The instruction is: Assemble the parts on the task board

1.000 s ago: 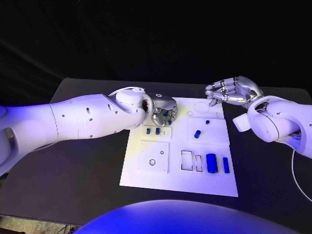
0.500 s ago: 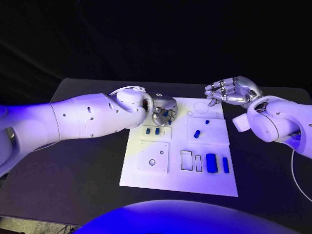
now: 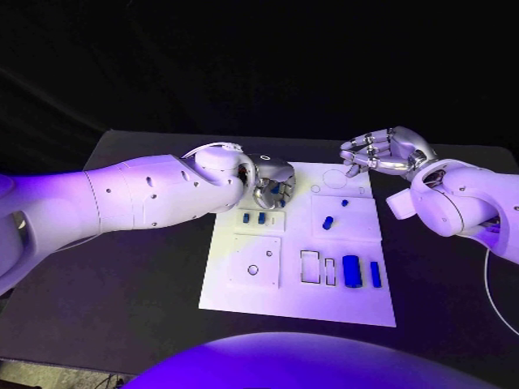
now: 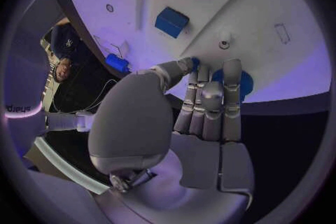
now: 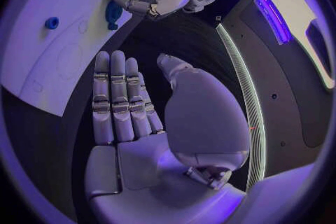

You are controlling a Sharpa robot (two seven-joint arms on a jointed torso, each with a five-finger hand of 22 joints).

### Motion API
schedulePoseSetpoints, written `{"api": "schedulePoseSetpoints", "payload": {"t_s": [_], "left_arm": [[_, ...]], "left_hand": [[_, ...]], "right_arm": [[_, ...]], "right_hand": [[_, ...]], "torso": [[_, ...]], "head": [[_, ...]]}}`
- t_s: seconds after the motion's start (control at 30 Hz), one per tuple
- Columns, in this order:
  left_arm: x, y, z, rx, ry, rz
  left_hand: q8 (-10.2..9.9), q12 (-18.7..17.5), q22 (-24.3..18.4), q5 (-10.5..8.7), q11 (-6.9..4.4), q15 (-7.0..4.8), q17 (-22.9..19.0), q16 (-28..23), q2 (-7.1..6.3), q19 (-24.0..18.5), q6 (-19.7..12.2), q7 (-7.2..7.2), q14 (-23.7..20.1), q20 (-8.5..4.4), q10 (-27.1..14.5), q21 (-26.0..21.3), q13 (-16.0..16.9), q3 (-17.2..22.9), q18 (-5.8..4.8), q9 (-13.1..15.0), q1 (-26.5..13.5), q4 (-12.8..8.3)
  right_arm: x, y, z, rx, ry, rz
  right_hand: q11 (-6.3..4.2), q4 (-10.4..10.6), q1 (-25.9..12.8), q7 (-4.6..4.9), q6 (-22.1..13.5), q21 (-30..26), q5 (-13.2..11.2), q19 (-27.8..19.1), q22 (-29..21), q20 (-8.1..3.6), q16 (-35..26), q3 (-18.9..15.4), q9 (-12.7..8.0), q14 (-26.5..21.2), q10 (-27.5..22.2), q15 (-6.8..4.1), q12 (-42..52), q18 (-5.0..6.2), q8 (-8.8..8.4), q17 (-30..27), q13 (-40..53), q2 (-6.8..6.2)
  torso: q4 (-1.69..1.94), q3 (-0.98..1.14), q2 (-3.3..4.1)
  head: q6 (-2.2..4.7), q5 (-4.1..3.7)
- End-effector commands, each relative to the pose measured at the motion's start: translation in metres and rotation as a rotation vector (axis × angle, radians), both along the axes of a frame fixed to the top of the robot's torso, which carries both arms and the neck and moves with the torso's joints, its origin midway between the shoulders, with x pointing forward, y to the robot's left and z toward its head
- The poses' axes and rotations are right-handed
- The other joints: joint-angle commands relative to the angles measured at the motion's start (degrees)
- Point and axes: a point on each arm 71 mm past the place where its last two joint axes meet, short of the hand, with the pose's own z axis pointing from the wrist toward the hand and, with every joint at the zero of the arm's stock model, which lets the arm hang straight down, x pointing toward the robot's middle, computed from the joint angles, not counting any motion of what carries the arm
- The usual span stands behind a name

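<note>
Your left hand [image 3: 272, 186] sits over the board's [image 3: 259, 300] far left corner, fingers closed around a round blue part [image 4: 234, 81] that is held above the board's surface. Your right hand [image 3: 380, 152] hovers off the board's far right corner, fingers apart and empty. On the board, two small blocks [image 3: 254, 217] stand just nearer than the left hand, and long bars [image 3: 352, 271] lie toward the near right beside open slots [image 3: 310, 267]. Judging by those, most of the assembly remains.
</note>
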Motion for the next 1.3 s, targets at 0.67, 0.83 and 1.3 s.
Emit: {"api": "schedulePoseSetpoints", "payload": {"t_s": [0.67,0.83,1.3], "left_arm": [[-0.003,0.006,-0.005,-0.047,-0.005,0.014],[-0.004,0.008,0.0,-0.086,-0.022,0.015],[-0.005,0.019,0.027,-0.179,-0.07,0.04]], "left_hand": [[-0.3,-1.8,4.7,-0.3,-0.53,-0.52,3.4,2.4,1.71,3.6,2.7,-0.2,3.2,-0.49,3.4,3.9,0.2,0.7,-0.89,0.6,-0.7,-1.0],[-0.4,-2.0,4.9,-0.29,-0.53,-0.53,3.7,2.5,1.64,3.8,2.7,-0.19,3.4,-0.5,3.4,4.1,0.2,0.7,-0.94,0.6,-0.7,-1.1],[-0.6,-2.3,5.4,-0.28,-0.51,-0.53,4.1,2.7,1.42,4.1,2.8,-0.15,3.7,-0.52,3.7,4.5,0.2,0.8,-1.04,0.6,-0.7,-1.4]], "right_arm": [[-0.001,0.001,0.001,0.001,-0.01,0.012],[0.0,0.0,0.001,0.0,-0.01,0.01],[0.001,-0.002,0.0,-0.002,-0.012,0.006]], "right_hand": [[-0.14,-0.3,0.6,0.1,-0.3,-0.3,0.0,0.3,-0.1,0.18,-0.4,-0.1,0.1,-0.2,-0.4,0.31,0.0,0.26,0.31,0.0,-0.1,-0.05],[-0.14,-0.3,0.6,0.1,-0.3,-0.3,0.0,0.3,-0.1,0.18,-0.4,-0.1,0.1,-0.2,-0.4,0.31,0.0,0.26,0.31,0.0,-0.1,-0.05],[-0.14,-0.3,0.6,0.1,-0.3,-0.3,0.0,0.3,-0.1,0.18,-0.4,-0.1,0.1,-0.2,-0.4,0.31,0.0,0.26,0.31,0.0,-0.1,-0.05]], "torso": [[-0.01,0.0,0.01],[0.02,0.0,-0.04],[0.03,-0.01,-0.07]], "head": [[0.0,0.02],[0.0,0.03],[0.0,0.25]]}}
